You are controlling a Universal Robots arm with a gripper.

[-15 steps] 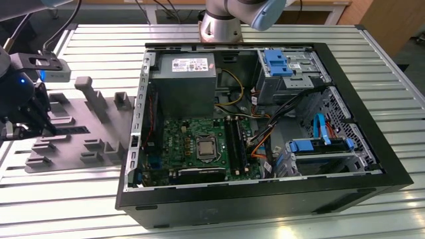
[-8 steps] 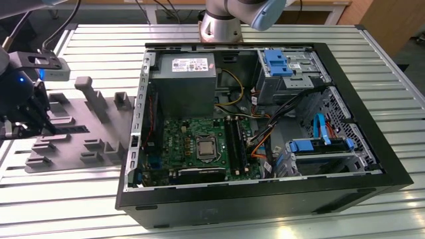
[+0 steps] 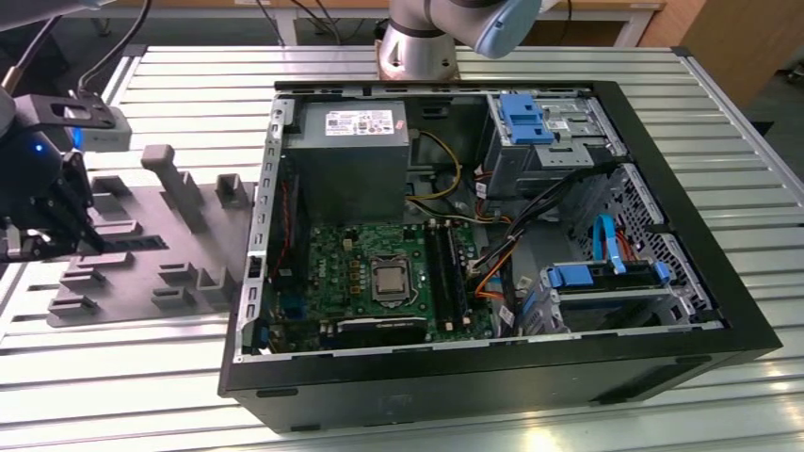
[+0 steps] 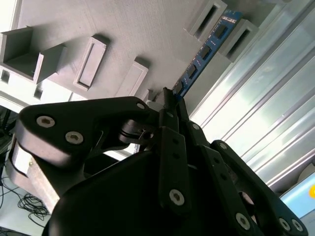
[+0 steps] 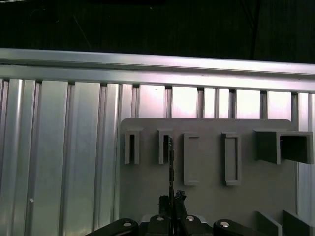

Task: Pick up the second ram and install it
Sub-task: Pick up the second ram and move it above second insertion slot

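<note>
- Gripper (image 3: 33,247): it hangs low over the grey plate (image 3: 141,215) on the bench (image 3: 188,85), at the exterior view's left.
- Fingers (image 4: 170,129): they are drawn together on the near end of the ram (image 4: 206,49), one on each flat face, so the stick is pinched and not merely flanked.
- Ram, position: in the second wrist view it is a blue board with dark chips. Its near end sits between the fingertips, and its far end shows between two raised blocks (image 4: 242,35) of the plate.
- Ram, long axis: the stick points straight away from the fingers and runs level well above the plate's face. In the first wrist view the ram (image 5: 170,167) appears edge-on, as a thin dark line in the gripper's (image 5: 172,199) mid-plane.
- Seating: the ram no longer rests in the blocks and has come clear of them. Judged from the far end, it is raised above the empty slotted blocks.
- Target: the black memory slots (image 3: 446,266) sit on the green motherboard (image 3: 364,247) inside the open case (image 3: 503,89). They are well apart from the gripper, toward the exterior view's right.
- Governing relation: the install turns on matching the ram's long axis to the slots' long axis, edge downward. As judged here, the grip at one end leaves most of the stick's length unsupported.
</note>
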